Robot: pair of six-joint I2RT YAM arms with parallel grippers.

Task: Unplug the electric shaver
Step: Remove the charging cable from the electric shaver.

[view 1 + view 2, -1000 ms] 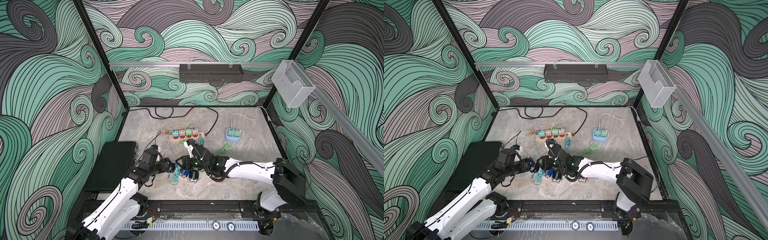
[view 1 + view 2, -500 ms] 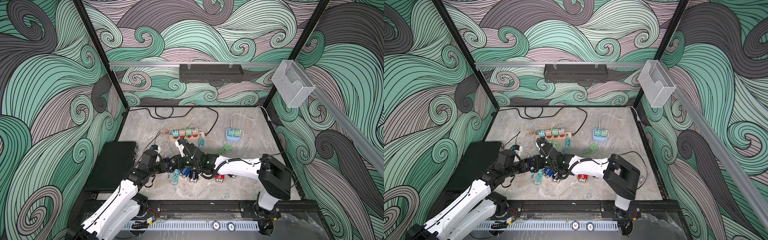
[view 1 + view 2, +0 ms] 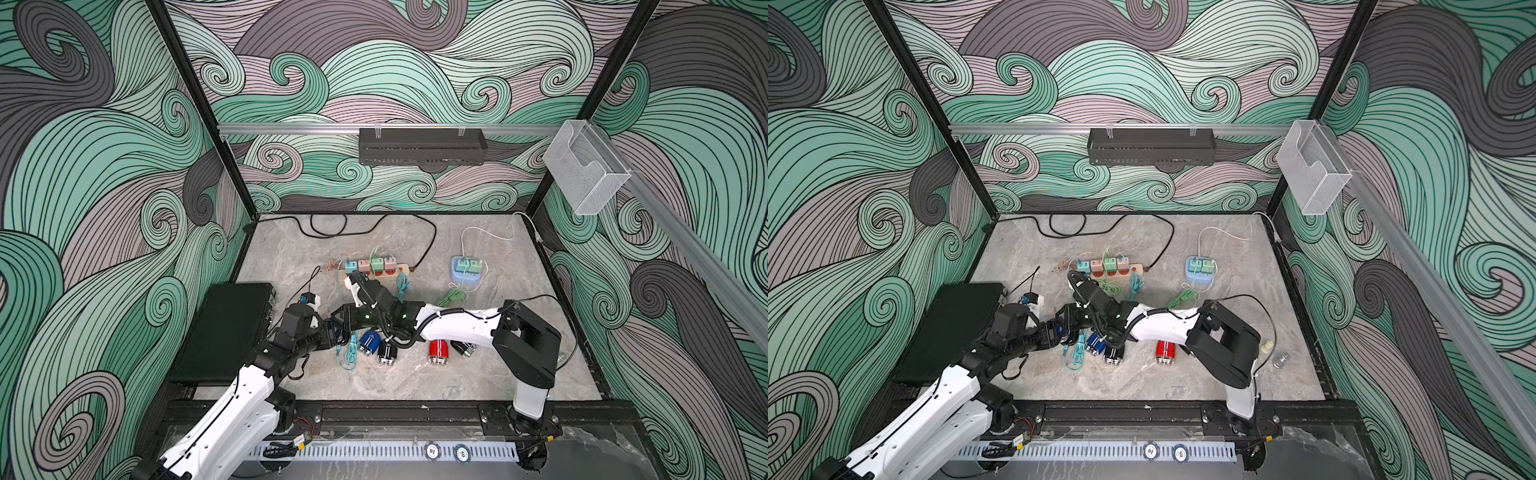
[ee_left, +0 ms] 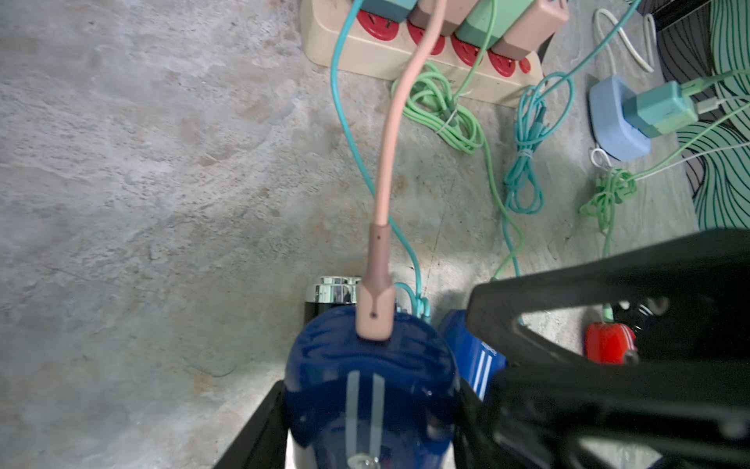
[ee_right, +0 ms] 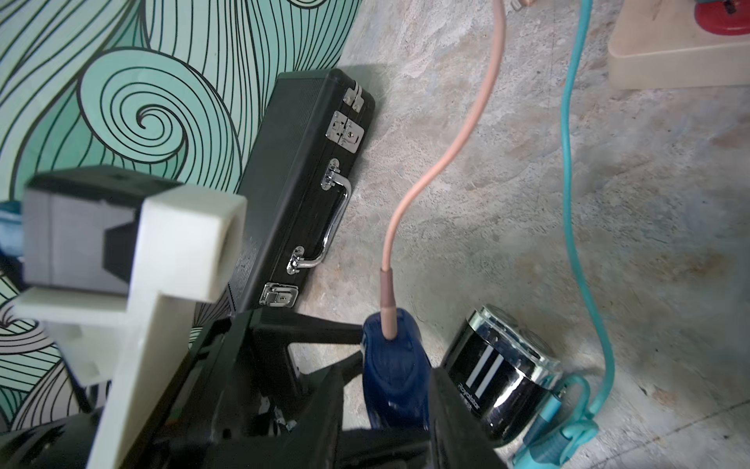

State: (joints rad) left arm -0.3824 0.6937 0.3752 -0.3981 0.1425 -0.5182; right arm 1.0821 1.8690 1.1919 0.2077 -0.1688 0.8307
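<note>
The electric shaver (image 4: 371, 385) is dark blue with two pale stripes, and my left gripper (image 4: 371, 438) is shut on its body, just above the floor. A pink plug (image 4: 375, 312) sits in its end, and the pink cable (image 4: 395, 122) runs up to the cream power strip (image 4: 324, 44). My right gripper (image 5: 389, 377) is open and just short of the same shaver (image 5: 393, 365). Neither finger touches the shaver yet, and floor shows between it and one of them. In both top views the two grippers meet at front left (image 3: 336, 326) (image 3: 1063, 326).
Several other shavers lie close by: blue (image 3: 369, 341), black (image 3: 386, 351), red (image 3: 439, 351). The black one (image 5: 499, 381) is right beside my right finger. A black case (image 5: 300, 182) stands at the left wall. Teal and green cable bundles (image 4: 523, 162) trail from the strip.
The right arm has swung left to the left gripper, and its jaws have narrowed beside the blue shaver. The left arm and its grip have not moved.
</note>
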